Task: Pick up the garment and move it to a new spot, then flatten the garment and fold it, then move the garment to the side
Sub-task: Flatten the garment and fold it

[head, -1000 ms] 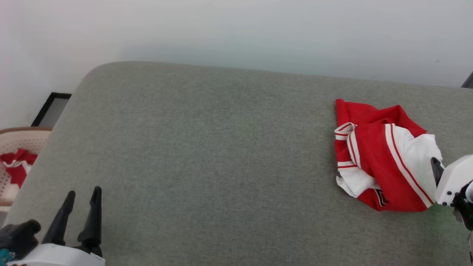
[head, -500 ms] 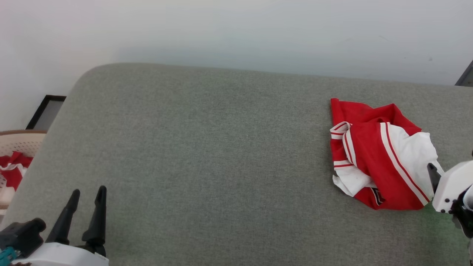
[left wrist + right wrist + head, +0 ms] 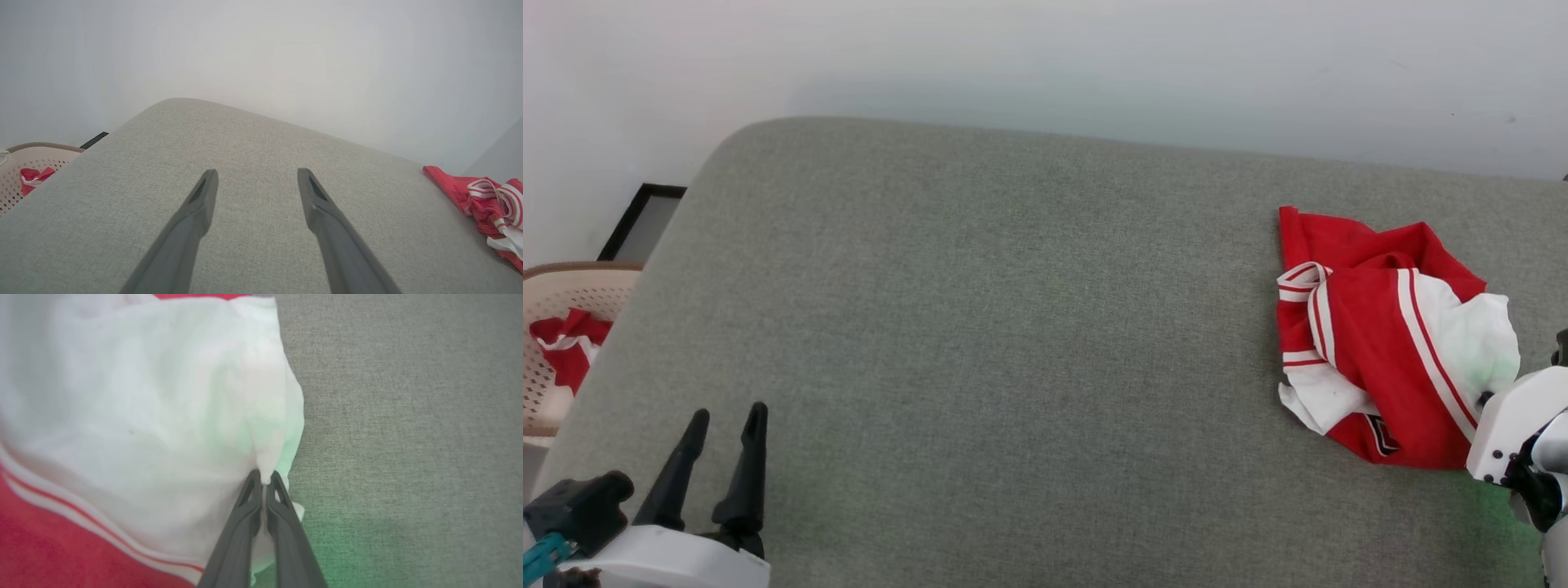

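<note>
Left pincer [image 3: 729, 411]: released, fingers spread wide, hovering over the near left corner of the surface [image 3: 1013, 327]. It holds nothing.

Right pincer [image 3: 264, 478]: clenched at the near right of the surface. Its tips pinch a thin fold at the edge of the white sleeve [image 3: 163, 396].

Garment [image 3: 1364, 343]: lies crumpled in a heap on the right part of the surface, well apart from the left pincer. Red body, striped trim and white sleeve are bunched together. A dark print shows at its near edge.

Basket [image 3: 580, 268]: stands beside the left edge of the surface, with red cloth [image 3: 568, 347] inside. A pale wall [image 3: 1045, 57] rises beyond the far edge.

Step in hand: pick-up, the first of the task. The grip appears made; the heap appears to rest on the surface, not yet lifted.

Next move calls for:
1. A steady lift, high enough for the trailing cloth to clear the surface.
2. A carry toward the bare middle of the surface.
3. Caution: the pinch takes only a small fold, so a fast pull may slip it free.
4. The left pincer ready for flattening.
</note>
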You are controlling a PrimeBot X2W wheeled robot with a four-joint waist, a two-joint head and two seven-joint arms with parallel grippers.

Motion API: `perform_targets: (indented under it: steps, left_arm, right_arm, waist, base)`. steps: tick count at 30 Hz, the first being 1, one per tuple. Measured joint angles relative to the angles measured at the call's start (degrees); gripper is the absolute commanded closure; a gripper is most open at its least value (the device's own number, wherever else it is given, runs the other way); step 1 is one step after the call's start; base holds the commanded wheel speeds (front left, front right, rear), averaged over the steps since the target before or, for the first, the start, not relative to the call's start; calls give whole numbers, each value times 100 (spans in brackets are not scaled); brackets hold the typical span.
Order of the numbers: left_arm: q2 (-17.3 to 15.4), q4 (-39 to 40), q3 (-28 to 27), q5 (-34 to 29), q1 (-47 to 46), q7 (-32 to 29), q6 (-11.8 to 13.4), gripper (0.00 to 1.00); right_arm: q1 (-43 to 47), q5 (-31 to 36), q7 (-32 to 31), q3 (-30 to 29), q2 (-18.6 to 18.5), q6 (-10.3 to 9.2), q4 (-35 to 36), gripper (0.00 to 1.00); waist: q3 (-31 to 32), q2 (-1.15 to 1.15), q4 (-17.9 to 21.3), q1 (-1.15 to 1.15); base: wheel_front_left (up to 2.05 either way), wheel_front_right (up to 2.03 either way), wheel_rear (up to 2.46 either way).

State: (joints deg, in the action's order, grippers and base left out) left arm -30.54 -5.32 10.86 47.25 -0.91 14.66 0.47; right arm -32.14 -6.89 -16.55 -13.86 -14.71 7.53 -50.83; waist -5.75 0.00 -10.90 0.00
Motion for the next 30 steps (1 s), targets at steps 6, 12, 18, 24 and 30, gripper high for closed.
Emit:
perform_targets:
  steps: [6,12,18,24,30]
  left_arm:
    - [-14,13,-11,9,-1,-1,5,0]
    - [-41,78,-25,9,1,-1,31,0]
    - [-53,115,-15,9,-15,-2,49,0]
    - [-54,107,45,-3,-122,-30,46,0]
    - [-190,159,141,-93,-286,-209,20,0]
  right_arm:
    - [-75,-32,16,21,-41,0,71,100]
    - [-73,-13,-24,-301,-347,1,347,100]
    - [224,320,-253,-1038,-523,1,536,100]
    - [410,611,-442,-1491,-248,1,478,100]
    - [332,793,-386,-1551,-9,0,477,0]
  waist:
    - [-33,0,36,0]
    - [-62,0,144,0]
    - [-144,0,226,0]
    - [-213,0,301,0]
    - [-218,0,421,0]
  base:
    - [0,0,0]
    - [0,0,0]
    - [0,0,0]
    - [0,0,0]
    - [0,0,0]
